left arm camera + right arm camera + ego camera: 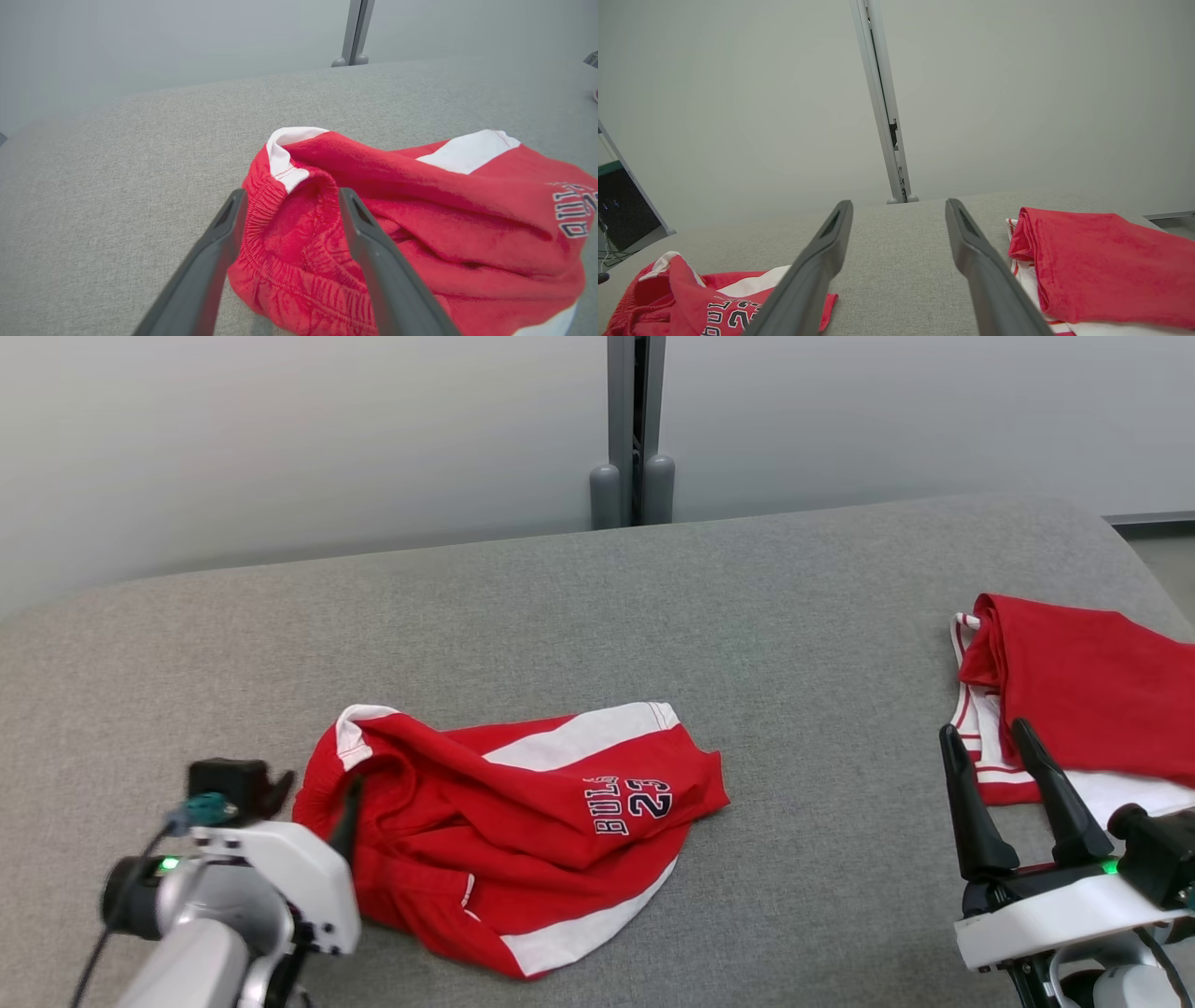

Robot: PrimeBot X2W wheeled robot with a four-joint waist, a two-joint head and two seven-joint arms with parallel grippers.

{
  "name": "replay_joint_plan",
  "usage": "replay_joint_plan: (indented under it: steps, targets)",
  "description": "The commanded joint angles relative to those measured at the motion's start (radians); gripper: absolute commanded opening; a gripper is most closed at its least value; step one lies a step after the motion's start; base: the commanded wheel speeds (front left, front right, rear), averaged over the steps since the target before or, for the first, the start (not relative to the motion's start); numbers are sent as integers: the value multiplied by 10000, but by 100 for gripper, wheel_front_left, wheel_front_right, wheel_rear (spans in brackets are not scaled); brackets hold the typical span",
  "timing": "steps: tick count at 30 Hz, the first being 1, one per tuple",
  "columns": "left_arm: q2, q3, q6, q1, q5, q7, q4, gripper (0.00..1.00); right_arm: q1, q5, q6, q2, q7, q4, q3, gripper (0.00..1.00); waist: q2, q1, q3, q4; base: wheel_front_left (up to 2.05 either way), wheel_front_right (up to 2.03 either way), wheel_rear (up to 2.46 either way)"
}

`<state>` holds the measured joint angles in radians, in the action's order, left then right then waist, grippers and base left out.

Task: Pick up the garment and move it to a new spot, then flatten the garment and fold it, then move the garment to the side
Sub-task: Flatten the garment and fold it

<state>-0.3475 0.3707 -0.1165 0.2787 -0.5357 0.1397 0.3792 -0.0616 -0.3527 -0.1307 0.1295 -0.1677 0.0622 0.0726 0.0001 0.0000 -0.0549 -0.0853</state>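
Note:
The garment (523, 831) is a pair of red shorts with white stripes and "BULLS 23" print. It lies crumpled on the grey padded surface (653, 616), left of centre. My left gripper (313, 803) stands open at its left end. In the left wrist view the elastic waistband (289, 233) bunches between the two spread fingers of the left gripper (293, 198), which do not pinch it. My right gripper (984, 733) is open and holds nothing at the lower right, well away from the shorts (691, 298). In its own view the right gripper (899, 205) points over bare grey fabric.
A second red and white garment (1083, 691) lies folded at the right edge, just beyond my right fingers, and appears in the right wrist view too (1101, 261). A grey post (635, 429) rises behind the surface's far edge. Bare grey surface stretches between the two garments.

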Motion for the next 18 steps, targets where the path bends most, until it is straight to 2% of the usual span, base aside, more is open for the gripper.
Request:
replay_joint_plan:
  steps: [1,9,18]
  targets:
    - [35,109,-20,-110,83,125,-257,100,88,37,-2,26,-19,-21,-44,100,-1,0,57,64,0,0,0]
    - [193,1380,28,-686,366,1829,-2304,100,76,5,-2,-33,-22,-28,9,100,-1,0,126,158,0,0,0]
    - [-8,2368,274,-260,381,4168,-2454,100,0,-54,-2,-58,-110,69,138,100,-1,0,33,5,0,0,0]
